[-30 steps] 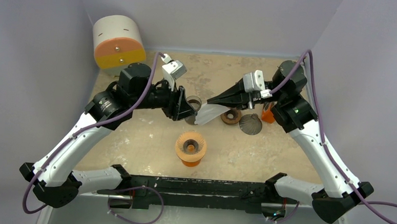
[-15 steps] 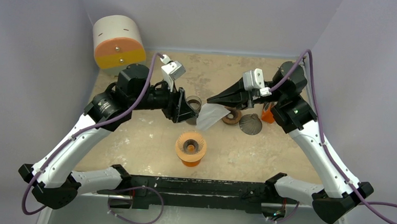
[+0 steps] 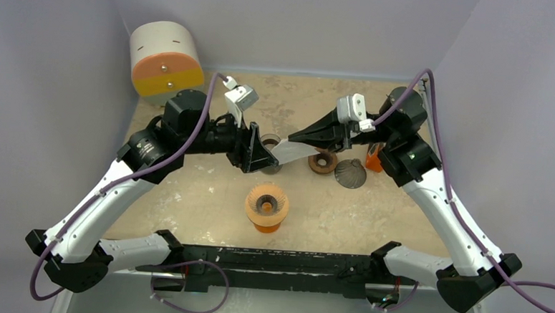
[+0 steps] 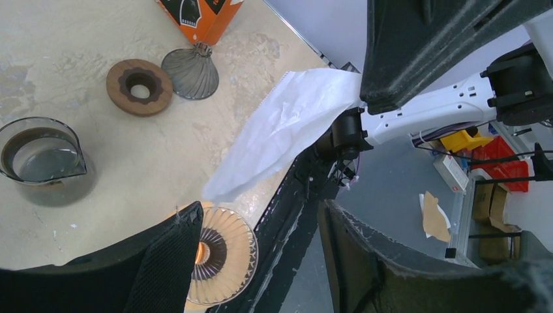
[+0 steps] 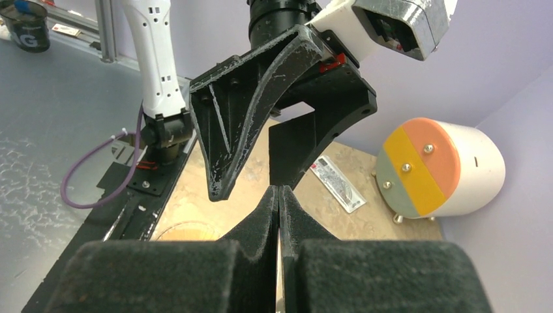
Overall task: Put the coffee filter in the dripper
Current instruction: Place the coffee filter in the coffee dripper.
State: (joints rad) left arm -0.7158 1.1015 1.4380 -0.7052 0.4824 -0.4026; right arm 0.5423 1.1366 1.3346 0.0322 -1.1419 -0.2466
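The white paper coffee filter (image 3: 294, 152) hangs in the air between the two arms, pinched at its upper corner by my right gripper (image 3: 293, 138), which is shut on it. In the left wrist view the filter (image 4: 280, 130) slopes down from the right gripper's black fingers (image 4: 417, 59), and its lower tip ends just above my left gripper (image 4: 261, 222), which is open with nothing between its fingers. The orange dripper (image 3: 266, 206) stands upright on the table below them, nearer the arm bases, its ribbed cone (image 4: 225, 254) empty. The right wrist view shows my right gripper (image 5: 279, 195) pressed together.
A glass cup (image 3: 270, 143) stands under the left gripper. A brown ring (image 3: 324, 162), a ribbed grey cone (image 3: 350, 173) and an orange box (image 3: 373, 160) lie at the right. A white cylinder with an orange and yellow face (image 3: 165, 57) sits in the back left corner.
The left gripper's fingers have spread wider and stand off the filter. The right gripper still holds the filter, which now stretches flatter toward the left gripper.
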